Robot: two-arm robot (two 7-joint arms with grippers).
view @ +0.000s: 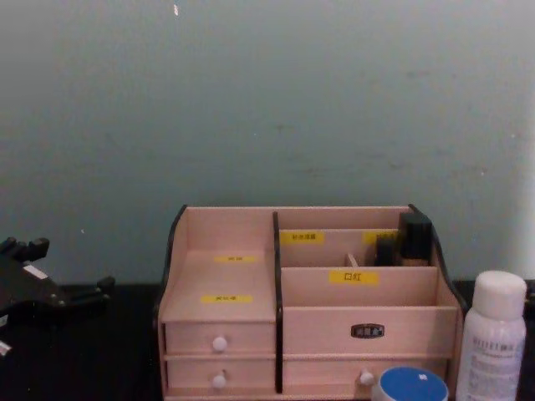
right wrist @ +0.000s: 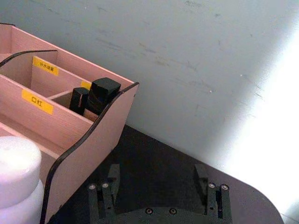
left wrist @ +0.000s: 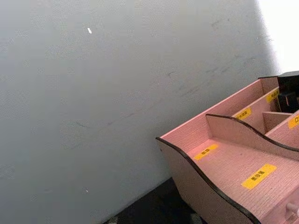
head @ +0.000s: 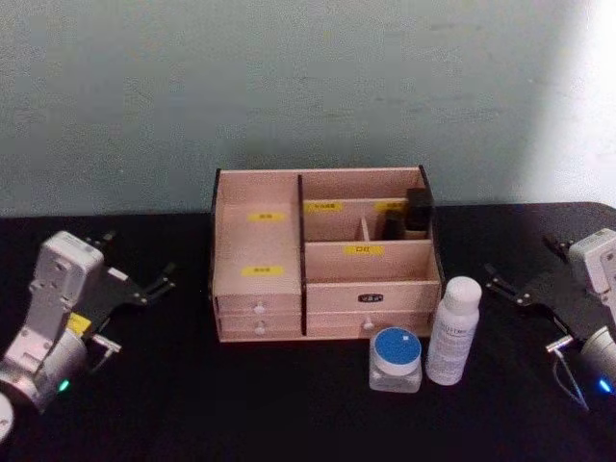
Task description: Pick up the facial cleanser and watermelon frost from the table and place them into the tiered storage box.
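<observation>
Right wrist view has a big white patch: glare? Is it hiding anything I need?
Right wrist view: yes, strong light blows out the wall and black table edge beyond the open right gripper; the pale-pink wooden tiered storage box and white plastic bottle read clearly. Head view: same glare on the wall above that gripper; the blue-lidded clear jar and the left gripper are evenly lit.

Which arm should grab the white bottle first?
Right. The white bottle and blue-lidded jar stand at the box's front right, nearer the right hand. The left hand sits beyond the box's other side.
</observation>
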